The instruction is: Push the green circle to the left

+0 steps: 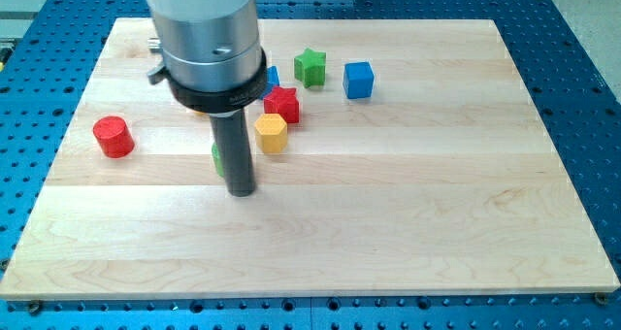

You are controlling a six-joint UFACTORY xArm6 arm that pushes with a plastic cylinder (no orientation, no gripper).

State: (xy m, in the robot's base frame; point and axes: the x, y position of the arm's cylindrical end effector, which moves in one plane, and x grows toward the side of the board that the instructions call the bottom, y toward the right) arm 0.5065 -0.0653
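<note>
The green circle (pixel 218 158) is mostly hidden behind my dark rod; only a thin green sliver shows at the rod's left side, left of centre on the wooden board. My tip (pixel 241 190) rests on the board just right of and below that sliver, touching or nearly touching the block. The arm's large silver and black body covers the board's upper left-centre.
A yellow hexagon (pixel 271 133) lies just right of the rod. A red star (pixel 282 104) sits above it, with a blue block (pixel 272 76) partly hidden by the arm. A green star (pixel 310 66) and blue cube (pixel 358 80) lie upper centre. A red cylinder (pixel 113 136) is at the left.
</note>
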